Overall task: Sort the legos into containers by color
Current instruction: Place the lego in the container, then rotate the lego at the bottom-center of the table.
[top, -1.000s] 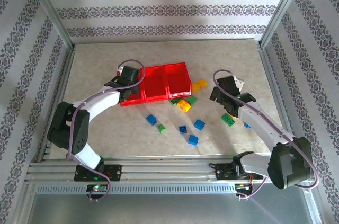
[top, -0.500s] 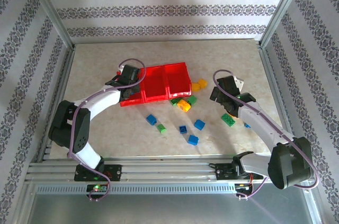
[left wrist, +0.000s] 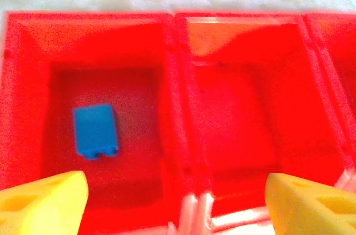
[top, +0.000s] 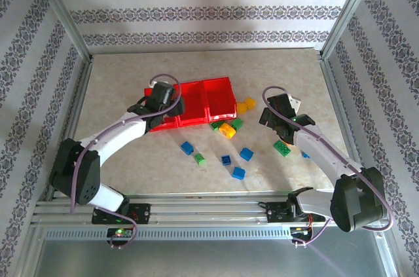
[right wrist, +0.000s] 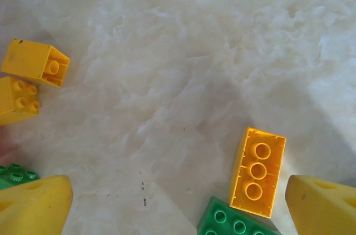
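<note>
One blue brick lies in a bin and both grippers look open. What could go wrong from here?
1. The right gripper hovers near an orange brick that lies close against a green brick. Closing there may catch both or knock one aside.
2. The left gripper, fingers wide apart, hangs at the near wall of the containers. A careless pull-out might snag and shift them, with the blue brick inside.

A pale marbled table (top: 275, 74) stands inside walls of grey-striped, patterned wallpaper (top: 209, 2) at 9, 12 and 3 o'clock. Metal posts (top: 62, 12) rise at 10 and 2 o'clock, and metal rails (top: 209, 208) run along 6 o'clock.
</note>
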